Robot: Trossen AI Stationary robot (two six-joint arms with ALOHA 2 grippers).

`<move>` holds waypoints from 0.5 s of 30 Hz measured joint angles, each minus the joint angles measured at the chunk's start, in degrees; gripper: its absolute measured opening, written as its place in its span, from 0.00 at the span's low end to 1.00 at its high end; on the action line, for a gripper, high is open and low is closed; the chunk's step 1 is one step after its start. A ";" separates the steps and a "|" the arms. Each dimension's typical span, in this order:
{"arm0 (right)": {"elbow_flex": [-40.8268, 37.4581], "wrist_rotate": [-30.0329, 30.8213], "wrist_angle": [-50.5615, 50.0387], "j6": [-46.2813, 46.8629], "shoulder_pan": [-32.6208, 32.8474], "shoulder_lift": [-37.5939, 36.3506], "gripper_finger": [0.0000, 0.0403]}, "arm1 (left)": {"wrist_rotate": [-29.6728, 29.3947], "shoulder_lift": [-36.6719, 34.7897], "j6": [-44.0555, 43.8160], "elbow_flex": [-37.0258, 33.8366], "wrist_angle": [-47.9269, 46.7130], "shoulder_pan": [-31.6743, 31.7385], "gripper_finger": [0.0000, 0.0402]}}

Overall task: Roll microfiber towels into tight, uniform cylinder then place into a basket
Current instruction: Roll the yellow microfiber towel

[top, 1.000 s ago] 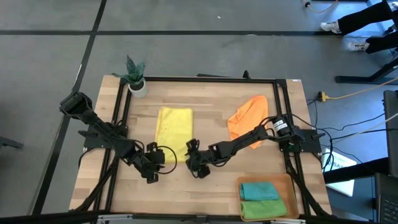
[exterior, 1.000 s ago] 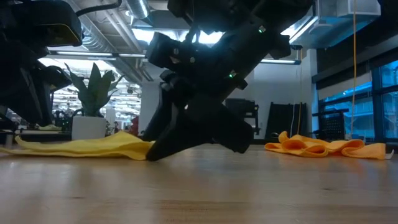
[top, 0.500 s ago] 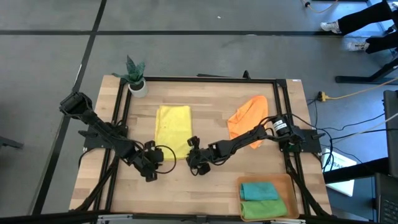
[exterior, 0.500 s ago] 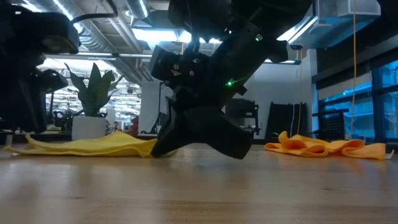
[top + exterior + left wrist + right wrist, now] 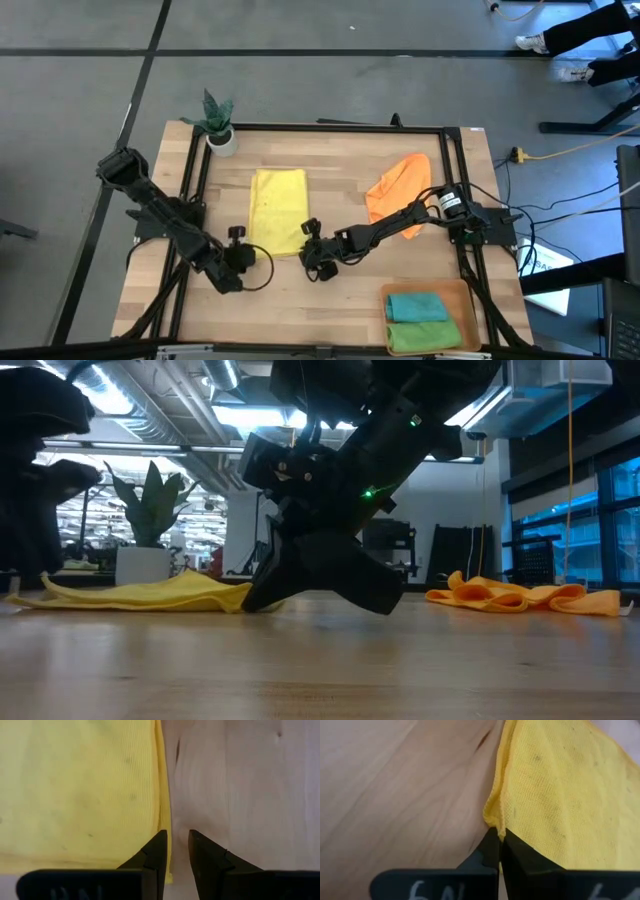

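Your yellow towel [image 5: 279,198] lies flat mid-desk, long axis running from the far edge toward the near edge; the right gripper [image 5: 312,262] has its jaws closed on the near right corner, while the left gripper [image 5: 238,258], jaws slightly parted, sits beside the near left corner, gripping nothing. The basket [image 5: 468,312] at the desk's near right corner holds the rolled teal towel [image 5: 416,305] and green towel [image 5: 424,336] side by side.

No text, label or number can be read anywhere in these views, except partial white markings on the gripper fingers.
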 joint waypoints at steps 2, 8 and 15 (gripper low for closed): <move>0.00 -0.10 0.02 0.08 0.00 0.00 0.01 | -1.42 0.00 1.02 0.00 -0.02 -0.50 0.18; 0.02 -0.18 0.07 0.13 0.02 0.00 0.01 | -1.97 0.00 -0.67 0.00 1.49 -0.55 0.18; 0.07 0.02 0.26 0.10 0.07 0.00 0.01 | 0.58 0.00 -0.75 0.00 1.92 1.44 0.18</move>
